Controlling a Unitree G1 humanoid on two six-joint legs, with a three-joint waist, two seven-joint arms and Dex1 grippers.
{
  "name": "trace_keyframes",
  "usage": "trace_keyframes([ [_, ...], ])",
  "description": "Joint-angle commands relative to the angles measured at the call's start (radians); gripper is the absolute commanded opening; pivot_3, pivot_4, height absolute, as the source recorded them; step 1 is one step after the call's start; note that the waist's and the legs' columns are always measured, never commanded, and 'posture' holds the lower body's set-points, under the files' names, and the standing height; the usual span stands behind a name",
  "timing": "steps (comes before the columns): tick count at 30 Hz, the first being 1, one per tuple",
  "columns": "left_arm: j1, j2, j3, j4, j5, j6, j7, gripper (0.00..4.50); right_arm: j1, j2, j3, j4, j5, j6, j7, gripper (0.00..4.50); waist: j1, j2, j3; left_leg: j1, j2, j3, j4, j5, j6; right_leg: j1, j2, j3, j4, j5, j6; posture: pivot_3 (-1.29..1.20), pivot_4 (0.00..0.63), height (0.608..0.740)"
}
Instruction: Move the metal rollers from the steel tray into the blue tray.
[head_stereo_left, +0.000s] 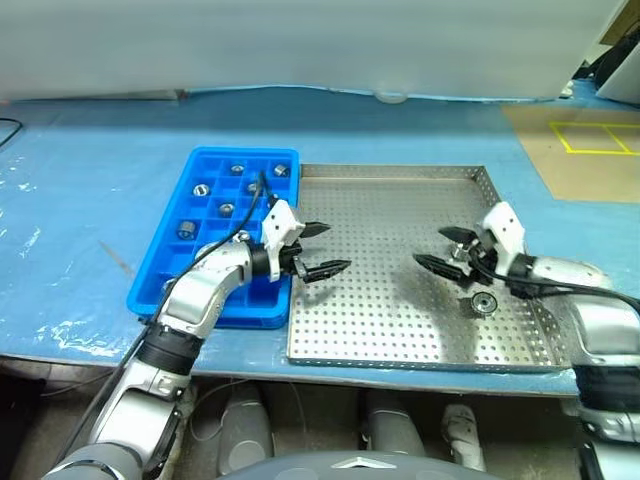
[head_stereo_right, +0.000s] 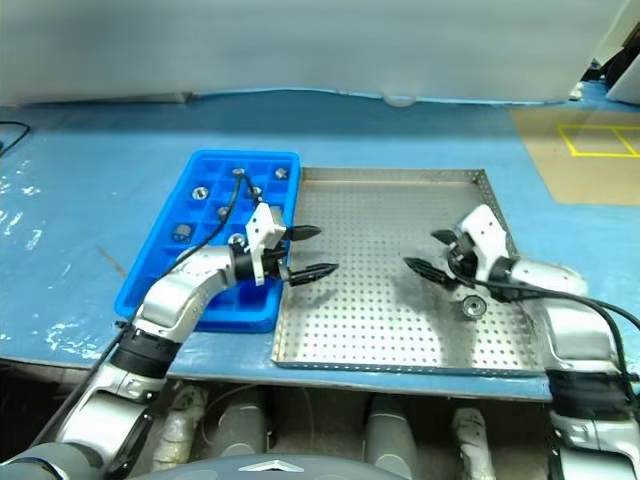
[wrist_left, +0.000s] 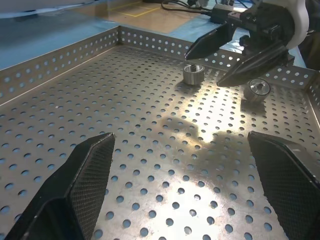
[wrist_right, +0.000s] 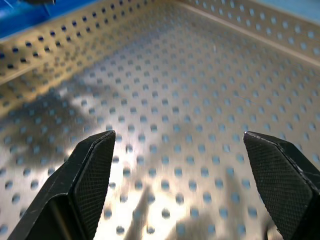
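Black-fingered left gripper (head_stereo_left: 325, 250) and right gripper (head_stereo_left: 440, 248) gape wide, empty, over the steel tray (head_stereo_left: 400, 330); the left wrist view reveals two metal rollers (wrist_left: 193, 74).

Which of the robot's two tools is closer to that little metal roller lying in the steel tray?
The right tool. It hovers open just beside the metal roller in the steel tray. The left tool, also open, is across the tray, near the blue tray.

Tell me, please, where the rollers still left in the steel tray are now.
In the left wrist view, two metal rollers lie on the steel tray near its right rim, below the open right gripper.
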Motion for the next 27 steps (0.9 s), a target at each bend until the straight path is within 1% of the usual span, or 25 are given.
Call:
trace_keyframes([
  [1,-0.027,-0.006,-0.007,0.024,0.009,-0.035,-0.039,4.50,0.072,-0.037,-0.053,-0.056,0.004,0.033,-0.040,4.33,-0.006,0.000,0.000,0.000,0.000,0.000,0.000,0.000,0.000,0.000,0.000,0.000,0.000,0.000,0.000,-0.25,0.150,0.740],
  [4,-0.037,-0.005,-0.012,0.048,0.016,-0.047,-0.062,4.50,0.149,-0.062,-0.060,-0.072,-0.006,0.053,-0.065,4.33,-0.009,0.000,0.000,0.000,0.000,0.001,0.000,0.000,0.000,-0.001,0.000,0.001,0.000,-0.002,0.003,-0.27,0.150,0.740],
  [8,-0.052,-0.010,-0.009,0.074,0.022,-0.060,-0.076,4.50,0.249,-0.083,-0.093,-0.109,0.026,0.090,-0.062,4.33,-0.009,0.000,0.000,0.000,0.000,0.001,0.000,-0.001,0.001,-0.001,0.000,0.001,-0.001,-0.004,0.006,-0.29,0.150,0.740],
  [12,-0.047,-0.016,-0.013,0.073,0.027,-0.065,-0.085,4.50,0.304,-0.091,-0.075,-0.091,0.006,0.071,-0.080,4.33,-0.010,-0.001,0.000,0.000,0.000,0.001,0.000,-0.001,0.002,0.000,0.000,0.001,-0.002,-0.004,0.007,-0.29,0.150,0.740],
  [13,-0.045,-0.017,-0.014,0.071,0.028,-0.065,-0.086,4.50,0.301,-0.084,-0.072,-0.084,0.008,0.065,-0.087,3.92,-0.011,-0.001,-0.001,0.001,0.000,0.001,0.000,-0.001,0.002,0.001,0.000,0.001,-0.002,-0.004,0.007,-0.29,0.150,0.740],
  [14,-0.045,-0.017,-0.010,0.070,0.029,-0.063,-0.083,4.50,0.289,-0.077,-0.068,-0.091,0.021,0.067,-0.087,3.71,-0.012,-0.001,-0.001,0.001,0.000,0.001,0.000,-0.001,0.002,0.001,0.000,0.001,-0.002,-0.004,0.007,-0.29,0.150,0.740],
  [17,-0.045,-0.011,0.008,0.064,0.025,-0.056,-0.073,4.50,0.245,-0.059,-0.064,-0.114,0.060,0.080,-0.090,2.72,-0.019,-0.001,0.000,0.000,0.000,0.001,0.000,-0.001,0.002,0.001,0.000,0.001,-0.002,-0.004,0.007,-0.26,0.150,0.740],
  [19,-0.043,-0.004,0.025,0.059,0.022,-0.052,-0.060,4.50,0.189,-0.037,-0.066,-0.117,0.094,0.084,-0.091,2.02,-0.023,-0.001,0.000,0.000,-0.001,0.001,0.000,-0.001,0.002,0.000,-0.001,0.001,-0.002,-0.004,0.007,-0.23,0.150,0.740],
  [20,-0.038,0.003,0.036,0.053,0.020,-0.046,-0.052,4.50,0.148,-0.023,-0.060,-0.117,0.114,0.083,-0.087,1.81,-0.028,-0.001,0.000,0.000,-0.001,0.001,0.000,-0.001,0.002,0.000,-0.001,0.001,-0.002,-0.004,0.007,-0.21,0.150,0.740],
  [23,0.011,0.041,0.064,-0.008,0.026,-0.029,-0.014,4.50,-0.006,0.017,0.024,-0.104,0.172,0.083,-0.019,1.81,-0.038,0.000,-0.001,0.000,0.000,0.001,0.000,-0.001,0.001,-0.002,0.000,0.001,0.000,-0.004,0.007,-0.14,0.150,0.740],
  [27,0.067,0.072,0.123,-0.100,0.005,0.016,0.053,4.50,-0.187,0.074,0.153,-0.035,0.167,0.060,0.038,1.81,-0.020,0.000,-0.001,0.001,0.001,0.001,-0.002,0.000,0.001,-0.002,0.000,-0.001,0.001,-0.001,0.001,-0.03,0.150,0.740],
])
